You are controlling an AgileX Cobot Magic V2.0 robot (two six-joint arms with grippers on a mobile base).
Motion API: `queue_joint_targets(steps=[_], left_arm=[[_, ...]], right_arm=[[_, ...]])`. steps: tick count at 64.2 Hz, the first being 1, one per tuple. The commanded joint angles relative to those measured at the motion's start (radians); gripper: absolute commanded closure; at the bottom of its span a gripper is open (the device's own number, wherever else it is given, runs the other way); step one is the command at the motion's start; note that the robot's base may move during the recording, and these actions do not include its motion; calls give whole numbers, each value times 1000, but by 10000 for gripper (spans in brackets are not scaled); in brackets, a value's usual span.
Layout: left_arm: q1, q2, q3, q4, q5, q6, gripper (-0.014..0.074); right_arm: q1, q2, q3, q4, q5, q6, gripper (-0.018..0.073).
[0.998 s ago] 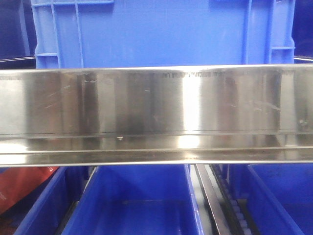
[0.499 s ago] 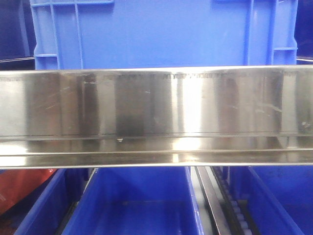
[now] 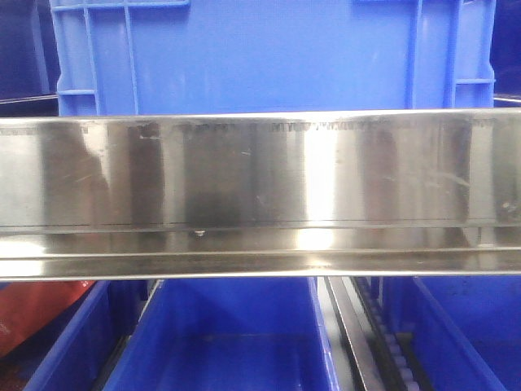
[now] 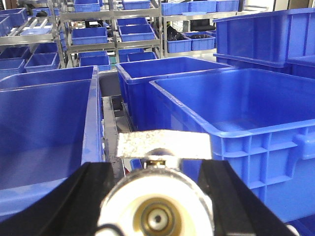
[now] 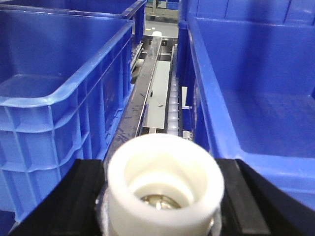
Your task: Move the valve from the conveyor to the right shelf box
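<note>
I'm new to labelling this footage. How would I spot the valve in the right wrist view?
Find the roller track beside the ribbed blue bin. Below it, nearest the lens, the right pincer grips the valve. Its round white open cap stands out from the blue and steel around.

Blue bins around a roller track (image 5: pixel 173 101)
In the right wrist view a deep left bin (image 5: pixel 59 93) stands just beside the track on its left, and a right bin (image 5: pixel 256 98) just beside it on its right. In the front view a large blue crate (image 3: pixel 269 53) sits above the track, a lower bin (image 3: pixel 228 342) lies left of it, and a red object (image 3: pixel 37 314) further left
</note>
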Motion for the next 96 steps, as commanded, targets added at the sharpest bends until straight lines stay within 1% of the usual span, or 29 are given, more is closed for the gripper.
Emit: queue_joint_targets(steps=[1, 7, 15, 18, 22, 26, 29, 33, 39, 40, 47, 53, 58, 65, 74, 84, 92, 96], left_arm=[[-6, -3, -6, -7, -56, -7, 708], [-6, -3, -6, -7, -100, -7, 708], [-6, 33, -16, -3, -176, -7, 708], [-6, 74, -41, -3, -173, -7, 708], [-6, 137, -87, -3, -138, -7, 708], [-11, 218, -149, -5, -115, -7, 708], [-27, 274, -193, -5, -108, -7, 708], [-71, 358, -264, -5, -106, -7, 708], [-165, 484, -375, -5, -106, 0, 708], [-189, 505, -392, 0, -106, 2, 708], [-302, 664, -528, 39, -108, 2, 708], [-370, 817, -634, 61, -123, 2, 708], [-401, 934, -724, 61, -125, 2, 708], [-408, 1095, -810, 61, -125, 2, 708], [-406, 1237, -843, 64, -105, 2, 708], [-406, 1317, -843, 66, -52, 2, 708], [-406, 1351, -843, 104, -8, 2, 707], [-406, 1362, -843, 119, 9, 2, 695]], right_arm=[[0, -5, -7, -4, -80, -4, 715], [0, -5, -9, -1, -79, -4, 715], [0, 16, -63, 1, -68, -4, 715], [2, 34, -91, 1, -68, -4, 715], [11, 70, -144, 3, -68, -6, 715], [36, 112, -198, 3, -70, -8, 715], [59, 155, -248, 3, -72, -13, 715], [97, 210, -308, 3, -74, -23, 715], [172, 318, -415, 3, -80, -23, 715], [184, 336, -430, 3, -83, -23, 715], [269, 464, -541, 3, -108, -23, 715], [332, 573, -632, 3, -119, -23, 715], [372, 663, -697, 3, -122, -23, 715], [387, 786, -765, 3, -120, -23, 715], [387, 898, -780, 3, -111, -23, 715], [387, 986, -780, 3, -79, -23, 715], [387, 1044, -780, 3, -65, -23, 704], [387, 1066, -780, 3, -58, -23, 683]])
